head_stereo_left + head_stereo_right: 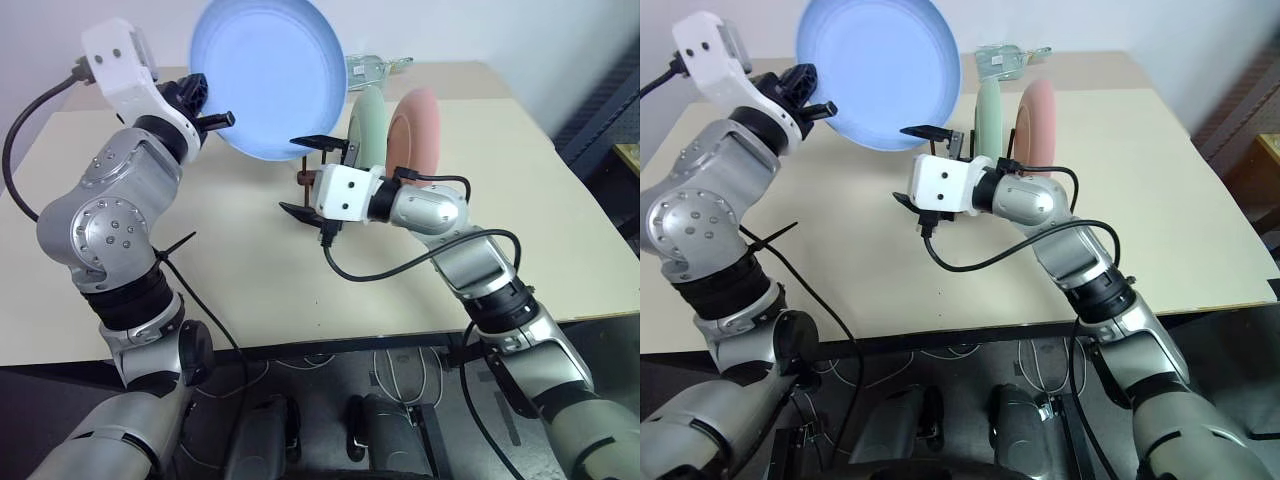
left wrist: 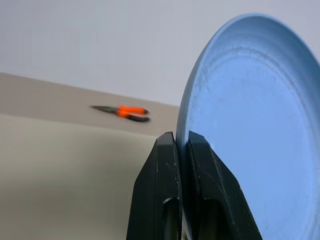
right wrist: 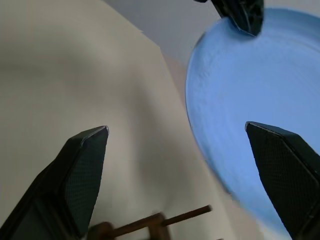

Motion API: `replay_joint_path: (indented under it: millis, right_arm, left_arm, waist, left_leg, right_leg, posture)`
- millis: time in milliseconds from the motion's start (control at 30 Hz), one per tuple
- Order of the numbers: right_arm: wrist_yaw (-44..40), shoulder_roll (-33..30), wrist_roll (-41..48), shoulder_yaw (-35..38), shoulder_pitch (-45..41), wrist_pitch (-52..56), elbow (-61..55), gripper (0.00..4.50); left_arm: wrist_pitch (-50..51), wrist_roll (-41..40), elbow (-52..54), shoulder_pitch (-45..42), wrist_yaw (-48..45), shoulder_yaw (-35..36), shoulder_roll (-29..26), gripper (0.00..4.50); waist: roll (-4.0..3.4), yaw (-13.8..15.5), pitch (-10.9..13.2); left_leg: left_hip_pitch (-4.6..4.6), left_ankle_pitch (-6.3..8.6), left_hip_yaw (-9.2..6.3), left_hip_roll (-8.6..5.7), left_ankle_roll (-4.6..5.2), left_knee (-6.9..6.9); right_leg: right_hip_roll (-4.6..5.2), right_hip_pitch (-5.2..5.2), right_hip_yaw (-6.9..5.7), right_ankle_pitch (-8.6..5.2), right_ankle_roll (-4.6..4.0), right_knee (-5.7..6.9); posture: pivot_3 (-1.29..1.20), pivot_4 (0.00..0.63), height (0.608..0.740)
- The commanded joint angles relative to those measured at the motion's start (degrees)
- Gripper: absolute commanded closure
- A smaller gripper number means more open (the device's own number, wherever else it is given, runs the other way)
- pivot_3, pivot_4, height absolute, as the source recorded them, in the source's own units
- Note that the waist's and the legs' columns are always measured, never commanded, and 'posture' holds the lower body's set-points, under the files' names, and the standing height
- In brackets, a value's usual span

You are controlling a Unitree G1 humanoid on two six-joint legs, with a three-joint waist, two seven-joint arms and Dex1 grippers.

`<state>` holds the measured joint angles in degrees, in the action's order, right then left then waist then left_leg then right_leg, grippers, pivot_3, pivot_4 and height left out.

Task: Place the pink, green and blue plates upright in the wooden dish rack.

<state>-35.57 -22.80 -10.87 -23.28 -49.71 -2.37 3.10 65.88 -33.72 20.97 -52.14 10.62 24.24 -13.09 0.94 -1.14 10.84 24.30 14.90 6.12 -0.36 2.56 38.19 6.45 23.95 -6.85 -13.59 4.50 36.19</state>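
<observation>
Green plate (image 1: 366, 125) and pink (image 1: 416, 128) already upright in rack (image 1: 312, 172) — blue (image 1: 268, 75) left, clenched in left hand (image 1: 212, 105) above rack; right hand (image 1: 308, 178) released beside it.

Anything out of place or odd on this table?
Two stray items: orange-handled pliers and a clear bottle lie on the table, unrelated to dishes. Otherwise fine: green plate and pink plate stand upright in the rack; left gripper pinches the blue plate.

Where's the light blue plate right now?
The round light blue plate is up in the air, pinched at its rim by the left end effector, on the robot's left of the mint green plate and salmon pink plate standing in the rack.
</observation>
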Motion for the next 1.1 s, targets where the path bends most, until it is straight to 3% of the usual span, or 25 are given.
replay_joint_path:
  millis: [33,133,333,467,567,633,700,800,900,1000,1100]
  right_arm:
    - [4.1,2.2,-4.8,-0.4,-4.1,-5.4,5.7,0.26]
    - [6.1,3.3,-7.6,-0.6,-5.6,-7.5,9.3,1.36]
    - [7.7,3.8,-9.6,0.8,-5.7,-9.2,9.8,4.47]
    - [7.8,3.1,-10.2,1.8,-4.9,-9.8,7.9,4.50]
    - [6.8,2.8,-8.6,2.9,-4.3,-10.3,5.6,4.50]
    - [6.0,2.9,-6.0,4.3,-3.9,-10.4,3.5,4.50]
    - [3.9,3.8,-0.1,7.1,-3.5,-8.8,-0.1,4.50]
    - [1.7,7.4,13.4,12.9,-3.5,0.5,-7.1,4.50]
    - [4.4,12.4,32.3,20.3,-3.2,20.8,-14.6,4.50]
    - [14.9,17.7,52.5,29.0,-3.6,40.9,-18.6,4.50]
    - [23.8,20.1,58.9,32.6,-3.8,49.1,-18.9,4.50]
  left_arm:
    - [2.1,-2.0,4.2,-1.5,0.4,-0.3,0.5,4.49]
    - [3.5,-2.8,5.3,-1.4,1.0,0.1,1.3,4.50]
    - [4.8,-3.9,6.6,-0.8,0.7,1.2,1.9,4.50]
    - [-3.0,-6.0,4.3,-3.5,4.0,9.0,6.0,3.06]
    - [-14.3,0.2,-1.2,-5.1,9.9,14.7,3.3,1.54]
    - [-18.7,5.8,-4.8,-2.5,10.3,13.5,-1.6,1.54]
    - [-23.8,13.5,-8.1,5.0,5.4,6.5,-8.7,1.54]
    - [-31.0,20.3,-12.1,16.1,-3.3,-4.0,-14.6,1.54]
    - [-36.8,23.9,-12.5,24.5,-10.6,-12.2,-15.9,1.54]
    - [-43.1,27.3,-12.3,31.5,-17.1,-19.7,-16.3,1.54]
    - [-46.0,26.8,-12.3,34.7,-20.2,-21.2,-14.9,1.54]
  waist:
    - [0.01,0.1,0.0]
    - [0.01,0.4,0.0]
    - [0.00,0.3,0.0]
    - [0.02,0.4,0.0]
    - [0.02,0.4,0.0]
    - [-0.01,-0.2,0.0]
    - [-0.05,-0.4,0.0]
    - [-0.06,0.2,0.0]
    - [0.01,0.8,0.0]
    - [0.01,0.6,0.0]
    - [-0.03,0.2,0.0]
  left_leg:
    - [0.01,0.00,0.00,0.00,0.00,0.00]
    - [0.04,0.00,-0.03,-0.01,0.00,0.01]
    - [0.04,0.00,-0.06,-0.02,0.00,0.01]
    - [0.04,0.00,-0.08,-0.01,-0.01,0.02]
    - [0.05,-0.01,-0.11,-0.02,-0.01,0.04]
    - [-0.01,-0.01,-0.07,-0.01,-0.02,-0.02]
    - [-0.09,-0.04,-0.01,0.01,-0.07,-0.13]
    - [-0.12,-0.05,0.03,0.05,-0.09,-0.18]
    - [-0.04,-0.03,-0.12,0.05,-0.09,-0.08]
    - [0.00,0.03,-0.22,-0.01,-0.15,-0.07]
    - [0.11,0.10,-0.18,-0.01,-0.27,-0.12]
  right_leg:
    - [0.00,0.00,0.00,0.00,0.00,-0.01]
    - [0.01,-0.02,-0.02,0.00,0.00,-0.04]
    - [-0.01,-0.04,-0.02,0.00,0.00,-0.05]
    - [-0.01,-0.06,-0.03,0.00,0.00,-0.06]
    - [-0.01,-0.07,-0.04,0.00,0.00,-0.08]
    - [-0.04,-0.07,-0.02,0.00,-0.01,-0.06]
    - [-0.20,-0.06,-0.01,0.00,-0.02,-0.03]
    - [-0.28,-0.06,0.00,-0.01,-0.04,0.04]
    - [-0.27,-0.19,-0.04,0.00,-0.05,-0.03]
    - [0.00,-0.19,-0.05,0.02,-0.08,-0.06]
    - [0.10,0.12,-0.03,0.04,-0.17,-0.05]
  posture:
    - [0.00,0.150,0.740]
    - [0.00,0.150,0.740]
    - [0.00,0.150,0.740]
    - [0.00,0.150,0.740]
    - [0.00,0.150,0.740]
    - [0.00,0.150,0.740]
    - [0.00,0.150,0.740]
    - [0.00,0.150,0.740]
    - [0.00,0.150,0.740]
    - [0.00,0.150,0.740]
    - [0.00,0.150,0.740]
